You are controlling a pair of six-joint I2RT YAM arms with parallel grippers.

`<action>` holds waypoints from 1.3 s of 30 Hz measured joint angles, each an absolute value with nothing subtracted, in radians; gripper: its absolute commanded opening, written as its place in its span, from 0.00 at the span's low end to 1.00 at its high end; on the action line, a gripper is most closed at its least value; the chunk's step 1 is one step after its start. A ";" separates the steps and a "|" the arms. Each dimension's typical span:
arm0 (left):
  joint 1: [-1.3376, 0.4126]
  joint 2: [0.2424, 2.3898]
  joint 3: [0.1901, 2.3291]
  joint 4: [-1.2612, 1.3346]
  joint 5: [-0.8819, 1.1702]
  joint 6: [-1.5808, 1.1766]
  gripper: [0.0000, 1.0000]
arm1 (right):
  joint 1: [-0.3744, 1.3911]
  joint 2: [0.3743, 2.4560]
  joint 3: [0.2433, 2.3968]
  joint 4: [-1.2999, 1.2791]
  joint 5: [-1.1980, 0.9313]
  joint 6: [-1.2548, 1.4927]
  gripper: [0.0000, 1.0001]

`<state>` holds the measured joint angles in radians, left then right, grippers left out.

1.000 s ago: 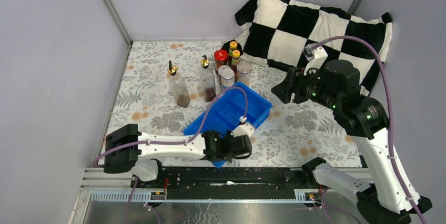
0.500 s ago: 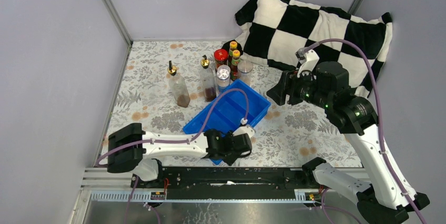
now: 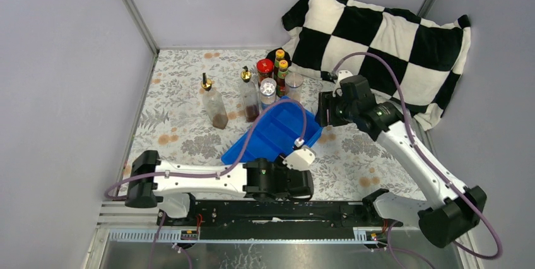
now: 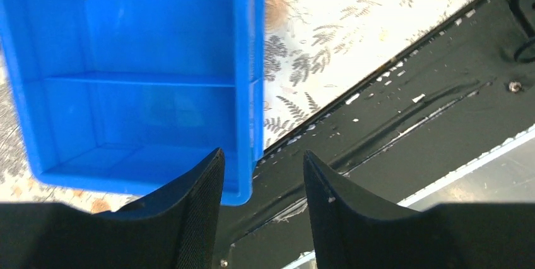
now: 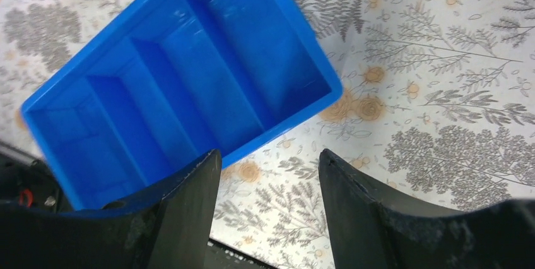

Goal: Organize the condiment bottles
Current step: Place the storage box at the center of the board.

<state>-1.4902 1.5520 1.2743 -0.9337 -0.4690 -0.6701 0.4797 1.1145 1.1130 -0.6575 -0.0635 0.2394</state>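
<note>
The condiment bottles stand in a cluster at the back of the table. They are two clear gold-spouted bottles, a red-lidded jar, two yellow-capped sauce bottles and silver-lidded shakers. The blue divided tray lies just in front of them, with nothing in it. My left gripper is open at the tray's near corner and grips nothing. My right gripper hangs open over the cloth beside the tray's right end.
A black-and-white checked pillow fills the back right corner. The black rail runs along the near table edge, right under the left gripper. Grey walls close in the left, back and right sides.
The left gripper has opened and risen a little. The right arm has swung down and left to the tray's right end. The tray has turned slightly.
</note>
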 measured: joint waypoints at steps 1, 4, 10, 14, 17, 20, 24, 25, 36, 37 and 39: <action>-1.493 1.543 1.287 -0.956 -0.485 -0.687 0.54 | 0.480 1.136 1.111 -0.646 -0.053 0.240 0.64; -1.493 1.507 1.311 -1.032 -0.540 -0.752 0.53 | 0.480 1.206 1.111 -0.600 -0.017 0.237 0.64; -1.492 1.367 1.308 -1.127 -0.622 -0.897 0.52 | 0.480 1.348 1.110 -0.512 0.035 0.199 0.64; -1.492 1.261 1.304 -1.158 -0.661 -0.965 0.50 | 0.480 1.452 1.111 -0.468 0.060 0.157 0.66; -1.492 1.213 1.305 -1.190 -0.686 -1.003 0.50 | 0.480 1.521 1.112 -0.447 0.064 0.133 0.66; -1.492 1.196 1.307 -1.217 -0.708 -1.034 0.50 | 0.480 1.567 1.113 -0.426 0.062 0.117 0.66; -1.492 1.182 1.307 -1.238 -0.726 -1.058 0.50 | 0.480 1.599 1.114 -0.396 0.056 0.106 0.63; -1.492 1.180 1.307 -1.241 -0.728 -1.063 0.50 | 0.480 1.604 1.114 -0.390 0.051 0.105 0.63; -1.506 1.153 1.307 -1.245 -0.750 -1.089 0.47 | 0.477 1.605 0.987 -0.260 0.043 0.118 0.27; -1.507 1.150 1.308 -1.245 -0.752 -1.090 0.47 | 0.477 1.593 0.969 -0.246 0.033 0.122 0.23; -1.512 1.148 1.311 -1.245 -0.759 -1.092 0.47 | 0.480 1.558 0.928 -0.226 0.013 0.142 0.20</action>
<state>-1.5124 1.1477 1.3109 -1.2453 -0.7586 -1.0916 0.4805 1.5581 0.9279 -0.2264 0.0128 0.1421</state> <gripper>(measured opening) 0.469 0.268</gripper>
